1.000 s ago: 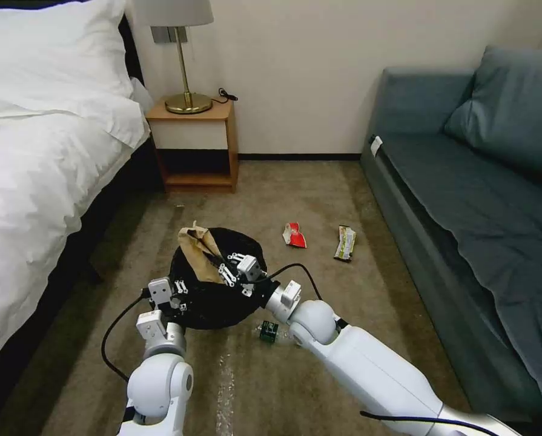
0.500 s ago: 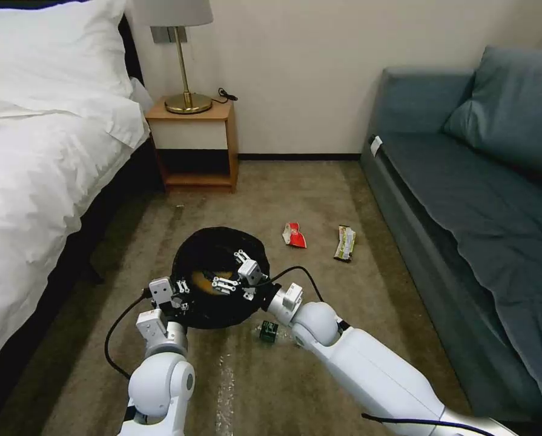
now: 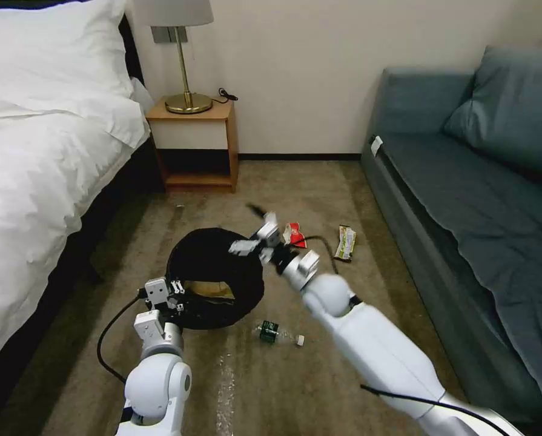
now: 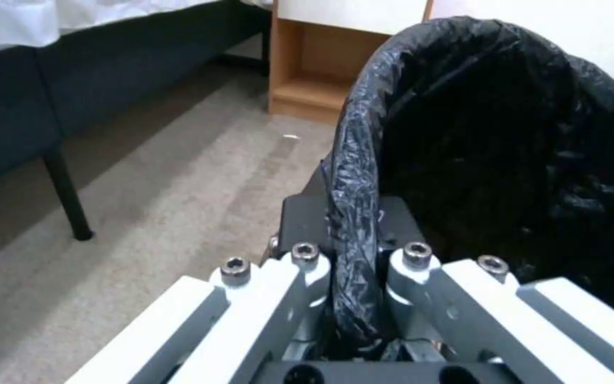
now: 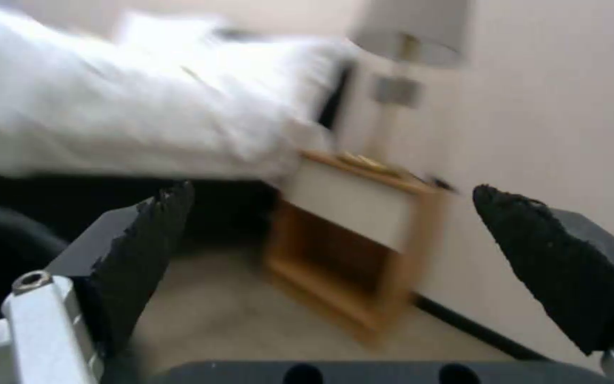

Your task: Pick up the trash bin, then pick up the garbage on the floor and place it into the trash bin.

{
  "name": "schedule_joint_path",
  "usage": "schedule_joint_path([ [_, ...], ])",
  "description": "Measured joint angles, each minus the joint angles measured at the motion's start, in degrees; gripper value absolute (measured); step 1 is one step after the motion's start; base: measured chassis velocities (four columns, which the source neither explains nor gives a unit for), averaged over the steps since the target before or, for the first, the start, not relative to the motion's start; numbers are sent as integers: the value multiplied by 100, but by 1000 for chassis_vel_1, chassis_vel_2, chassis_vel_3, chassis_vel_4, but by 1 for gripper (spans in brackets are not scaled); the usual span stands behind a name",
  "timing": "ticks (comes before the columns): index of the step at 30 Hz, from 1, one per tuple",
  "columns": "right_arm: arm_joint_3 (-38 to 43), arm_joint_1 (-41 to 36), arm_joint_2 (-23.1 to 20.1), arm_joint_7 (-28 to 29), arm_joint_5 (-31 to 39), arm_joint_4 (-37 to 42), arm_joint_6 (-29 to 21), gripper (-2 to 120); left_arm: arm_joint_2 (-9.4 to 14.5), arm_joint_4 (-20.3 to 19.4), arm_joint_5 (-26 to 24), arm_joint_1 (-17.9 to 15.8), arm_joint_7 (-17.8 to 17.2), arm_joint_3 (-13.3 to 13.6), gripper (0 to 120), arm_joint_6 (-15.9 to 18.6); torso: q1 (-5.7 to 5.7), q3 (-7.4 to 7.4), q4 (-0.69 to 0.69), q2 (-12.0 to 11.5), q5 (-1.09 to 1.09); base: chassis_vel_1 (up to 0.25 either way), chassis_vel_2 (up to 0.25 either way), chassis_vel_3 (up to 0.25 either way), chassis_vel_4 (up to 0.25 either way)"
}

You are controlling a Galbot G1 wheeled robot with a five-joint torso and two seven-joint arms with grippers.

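Even indoor light; motion-blurred wrist view

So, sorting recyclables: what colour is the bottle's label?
Green, on the clear bottle lying on the carpet; head view.

Bedroom, plain cream wall [image 3: 307,72] with dark baseboard [image 3: 298,157]. Floor [image 3: 246,194] was beige-brown short-pile carpet, a pale streak near the bottom of the head view. Bed [image 3: 34,157] with white duvet and pillow stood along the left side on a dark frame. Wooden nightstand [image 3: 195,145] sat against the wall beside it, carrying a brass-stemmed lamp [image 3: 183,54] with pale shade. Blue-grey sofa [image 3: 470,200] with matching cushion [image 3: 513,115] lined the right side.
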Motion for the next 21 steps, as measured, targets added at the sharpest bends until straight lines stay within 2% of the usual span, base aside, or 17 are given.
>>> schedule_joint_path([
  [3,212,-51,-146,-44,-81,-202,-165,100,14,-20,-5,-1,3,-20,4,-6,0,0,0,0,1,0,0,0,0],
  [4,334,-119,-315,-367,-161,-360,-317,100,14,-26,-9,-4,6,-28,4,-8,0,0,1,0,2,0,0,0,0],
  [5,334,-119,-315,-367,-161,-360,-317,100,14,-26,-9,-4,6,-28,4,-8,0,0,1,0,2,0,0,0,0],
  [6,396,-160,-426,-611,-229,-457,-377,100,14,-31,-9,-4,6,-33,4,-8,0,0,0,0,2,0,0,0,0],
  [8,378,-213,-765,-1497,-481,-855,-342,100,13,-45,-10,-1,8,-36,4,-9,0,0,-3,0,2,0,0,0,0],
  [9,378,-213,-765,-1497,-481,-855,-342,100,13,-45,-10,-1,8,-36,4,-9,0,0,-3,0,2,0,0,0,0],
  [10,225,-229,-875,-2161,-569,-1153,-186,100,-2,-45,2,-6,12,-34,4,-10,0,0,-4,0,-2,0,0,0,0],
  [11,106,-233,-862,-2581,-595,-1340,-51,100,-20,-48,18,-14,18,-24,4,-10,0,0,-3,0,2,0,0,0,0],
  [12,106,-233,-862,-2581,-595,-1340,-51,100,-20,-48,18,-14,18,-24,4,-10,0,0,-3,0,2,0,0,0,0],
  [14,-95,-231,-730,-3015,-679,-1612,96,100,-38,-58,53,-21,16,-16,4,-10,0,0,0,0,0,0,0,0,0],
  [21,-629,-134,-469,-3370,-648,-2165,294,100,-33,-58,70,5,22,-12,4,-20,0,0,2,0,0,0,0,0,0],
])
